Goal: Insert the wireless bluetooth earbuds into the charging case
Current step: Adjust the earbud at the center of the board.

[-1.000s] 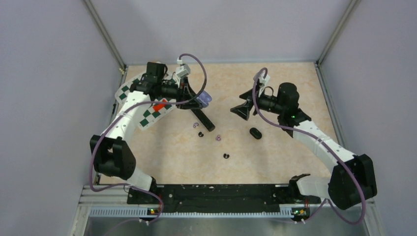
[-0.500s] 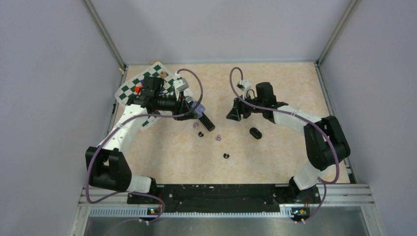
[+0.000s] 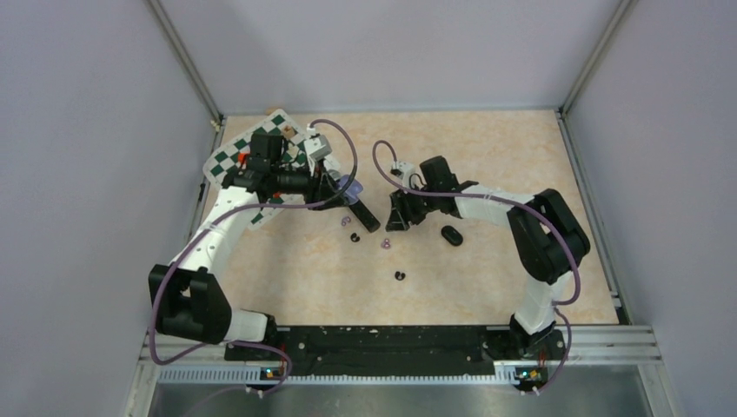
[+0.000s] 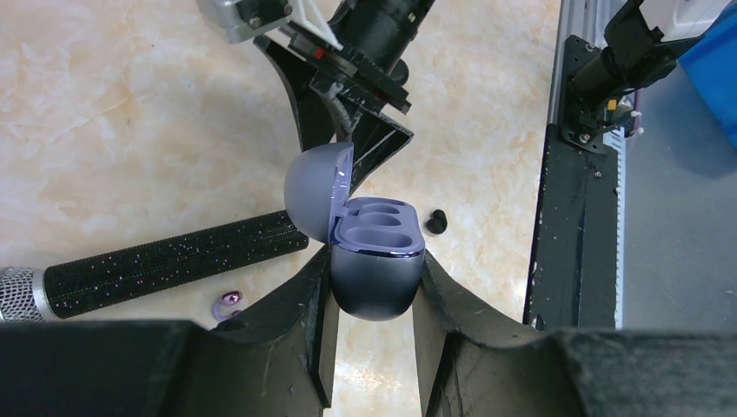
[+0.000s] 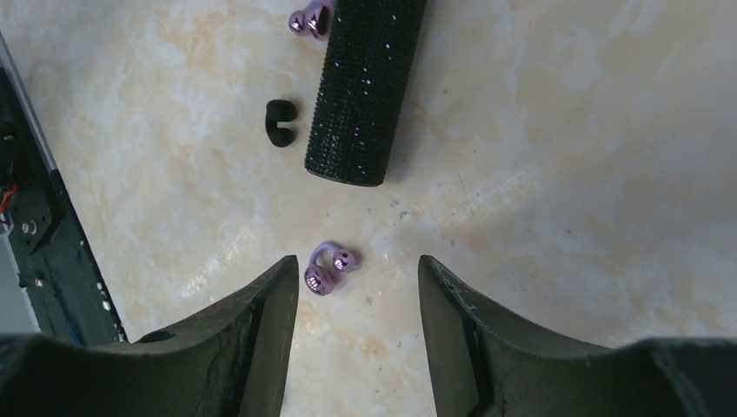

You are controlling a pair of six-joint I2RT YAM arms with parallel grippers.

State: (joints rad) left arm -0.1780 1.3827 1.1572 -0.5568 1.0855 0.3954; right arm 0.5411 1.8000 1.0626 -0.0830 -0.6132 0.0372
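Observation:
My left gripper [image 3: 349, 192] [image 4: 374, 300] is shut on an open pale purple charging case [image 4: 375, 261], both wells empty, held above the table. My right gripper [image 3: 398, 218] [image 5: 358, 274] is open and empty, low over a pale purple earbud [image 5: 328, 267] [image 3: 386, 244] that lies on the table by its left finger. A second purple earbud [image 5: 311, 19] [image 3: 345, 221] [image 4: 229, 302] lies beside the microphone. One black earbud [image 5: 280, 122] [image 3: 355, 236] lies near the microphone's end. Another black earbud [image 3: 400, 275] [image 4: 436, 221] lies nearer the front.
A long black glittery microphone [image 3: 365, 215] [image 4: 165, 265] [image 5: 365, 87] lies between the grippers. A closed black oval case [image 3: 450, 234] sits right of my right gripper. A checkerboard card [image 3: 228, 157] lies at the back left. Walls enclose the table.
My right arm has swung left and down from the back right to over the purple earbud. My left gripper, still holding the case, shifted slightly down and toward the front.

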